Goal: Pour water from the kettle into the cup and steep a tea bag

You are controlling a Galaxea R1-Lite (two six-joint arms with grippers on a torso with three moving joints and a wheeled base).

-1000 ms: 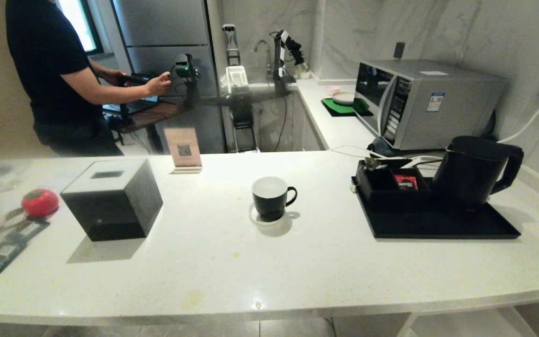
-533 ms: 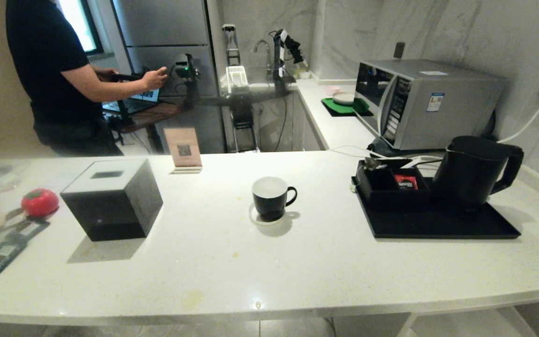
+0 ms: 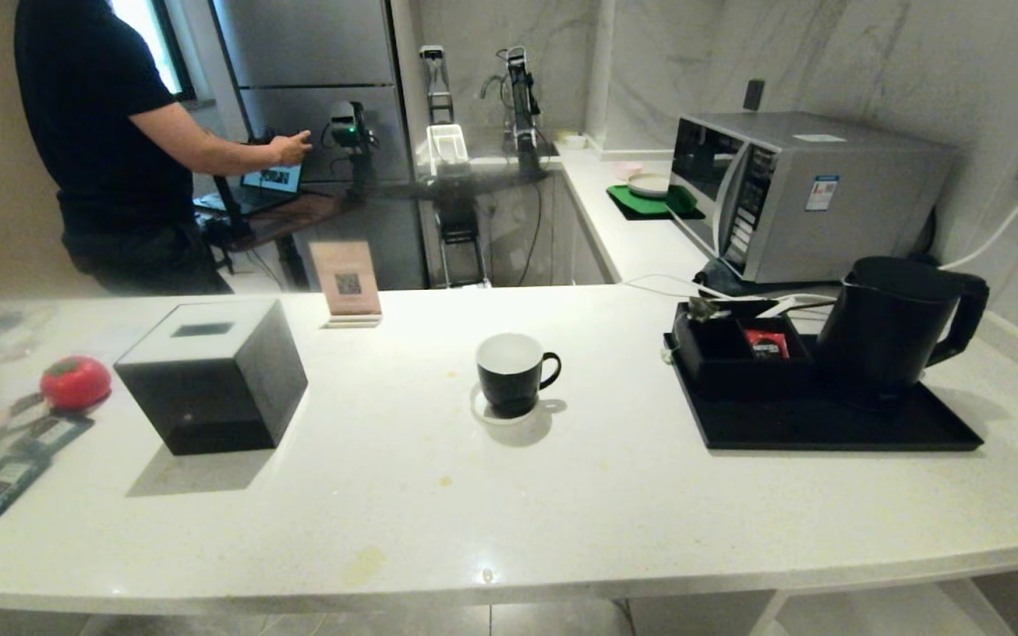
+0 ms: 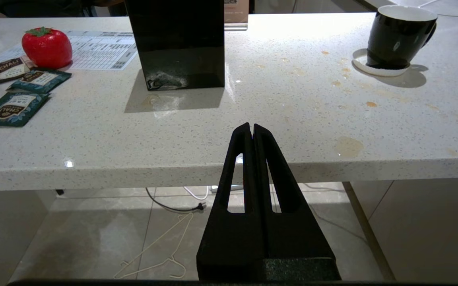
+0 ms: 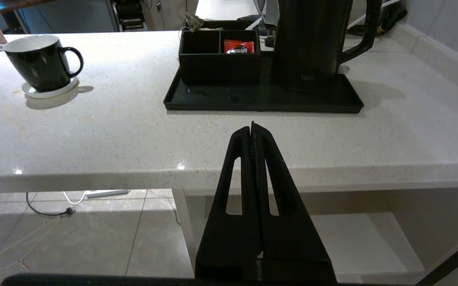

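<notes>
The tall black kettle [image 3: 893, 327] [image 5: 312, 39] stands on a black tray [image 3: 827, 428] at the right of the white counter. The black cup [image 3: 513, 373] [image 5: 40, 61] [image 4: 398, 37], white inside, sits on a white coaster mid-counter. What looks like a tea bag [image 5: 192, 20] lies on the back corner of the tray's black box [image 3: 725, 353], which also holds a red sachet [image 3: 766, 344]. My left gripper [image 4: 252, 126] and right gripper [image 5: 251, 126] are shut and empty, low before the counter's front edge. Neither shows in the head view.
A black tissue box [image 3: 213, 375], a red tomato-shaped object [image 3: 76, 382] and green tea packets [image 4: 14, 107] occupy the counter's left. A QR sign [image 3: 346, 283] stands at the back, a microwave [image 3: 801, 190] behind the tray. A person [image 3: 111, 150] stands beyond the counter.
The person behind the counter has shifted an arm toward a laptop, and a distant arm by the sink has straightened. Nothing on the counter has moved.
</notes>
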